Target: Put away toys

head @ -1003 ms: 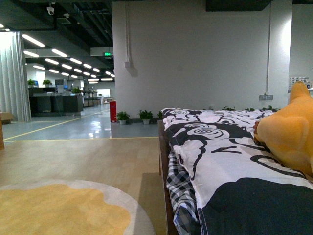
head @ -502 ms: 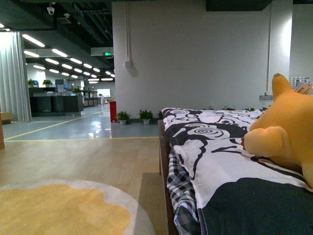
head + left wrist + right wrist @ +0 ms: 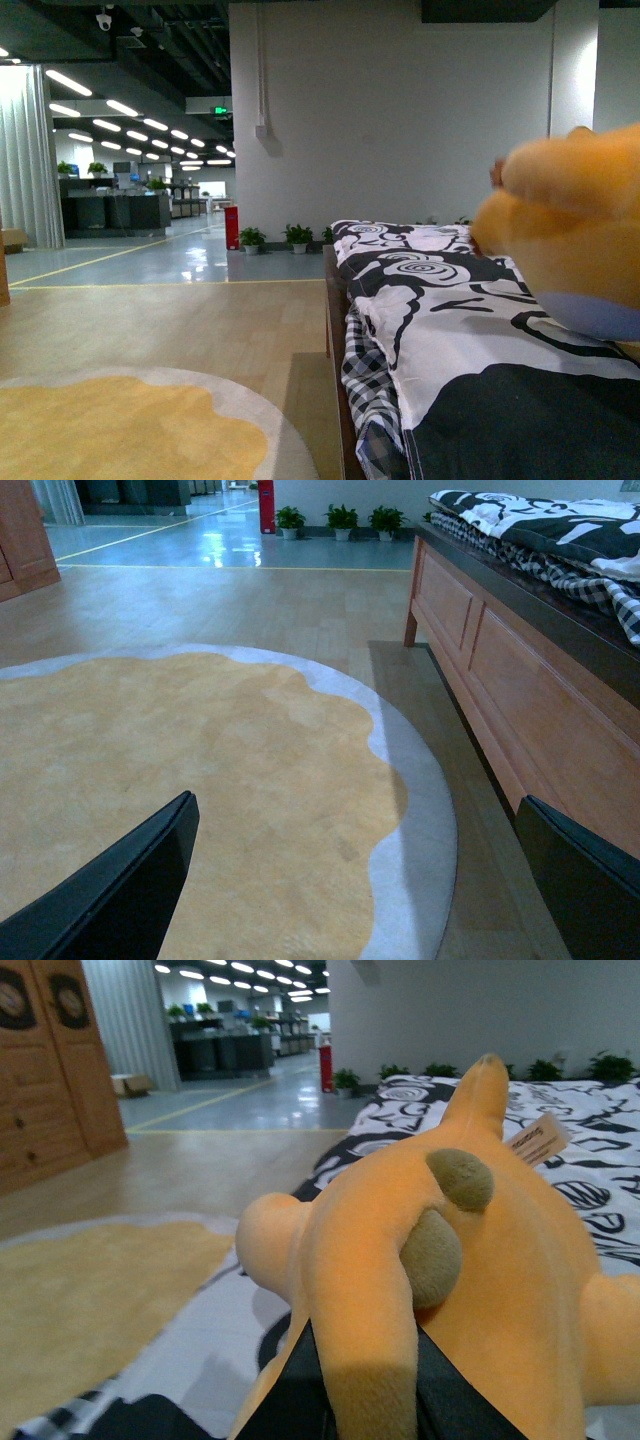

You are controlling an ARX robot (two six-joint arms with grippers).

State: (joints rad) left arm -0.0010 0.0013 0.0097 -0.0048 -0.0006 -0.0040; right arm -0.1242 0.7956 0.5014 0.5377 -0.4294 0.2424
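the right fingers (image 3: 298, 1400) clamp one soft fold of the orange plush toy (image 3: 420, 1250), which hangs over the right side of the bed (image 3: 500, 670). my worry: the floppy body may sag, slip free or drag the quilt (image 3: 440, 300). the left fingers (image 3: 130, 880) are spread, empty, over the yellow rug (image 3: 200, 780) left of the bed. the plush hides the far right in the front view.

A mock bedroom in an office hall: bed (image 3: 450, 320), round rug (image 3: 110, 425), ceiling strip lights (image 3: 85, 85), distant desks (image 3: 110, 210).

Paper tag (image 3: 537, 1140) on plush toy (image 3: 500, 1260), print illegible
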